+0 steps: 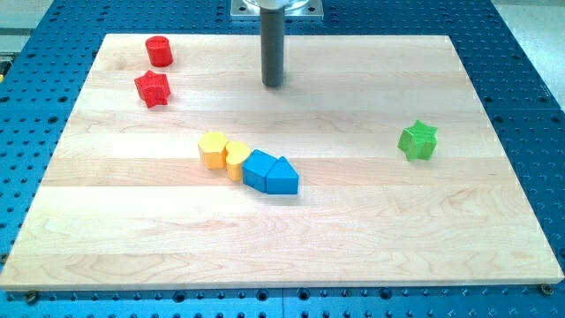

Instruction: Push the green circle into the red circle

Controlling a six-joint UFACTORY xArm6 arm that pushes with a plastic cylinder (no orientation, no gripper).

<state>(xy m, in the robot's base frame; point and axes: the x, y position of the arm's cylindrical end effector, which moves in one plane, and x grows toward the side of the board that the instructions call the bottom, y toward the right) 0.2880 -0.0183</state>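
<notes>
A: At the view's left, on the wooden board (106, 238)?

B: Two red pieces near the top-left corner. Red star (153, 89) below, red circle (159, 50) just above it at the view's top, close but apart.

A: And toward the middle?

B: A row of four, slanting down to the view's right. First a yellow block (213, 149) with a rounded, many-sided top, touching a yellow heart (237, 158). Then a blue block (259, 169) pressed against the heart, shape not clear, and touching it a second blue block (282, 177) with a pointed top.

A: Where is my tip (273, 84)?

B: Above that row in the view, near the board's top edge, at the end of the straight dark rod. Well apart from every block, touching nothing. No jaws to open or close here — only the plain rod end.

A: And the green piece of the task?

B: Far at the view's right, alone, well apart from the tip and across the board from the red circle. Looks more like a green star (418, 140) than a circle.

A: Around the board?

B: Blue perforated table (530, 79) on all sides.
</notes>
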